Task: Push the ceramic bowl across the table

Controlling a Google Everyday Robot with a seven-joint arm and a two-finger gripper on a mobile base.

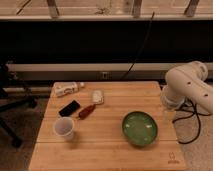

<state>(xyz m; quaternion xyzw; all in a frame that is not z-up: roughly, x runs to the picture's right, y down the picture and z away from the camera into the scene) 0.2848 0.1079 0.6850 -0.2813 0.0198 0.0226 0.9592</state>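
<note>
The ceramic bowl [139, 128] is wide, shallow and glossy green. It sits on the right half of the light wooden table [105, 150], near the front. The white robot arm [187, 86] hangs over the table's right edge, behind and to the right of the bowl. My gripper [168, 111] is at the arm's lower end by the right table edge, apart from the bowl.
A translucent white cup [64, 128] stands front left. A black phone [69, 107], a red-brown object [86, 111], a small white object [98, 96] and a lying white bottle [66, 89] are at back left. A chair base [11, 107] is left, cables [192, 122] right.
</note>
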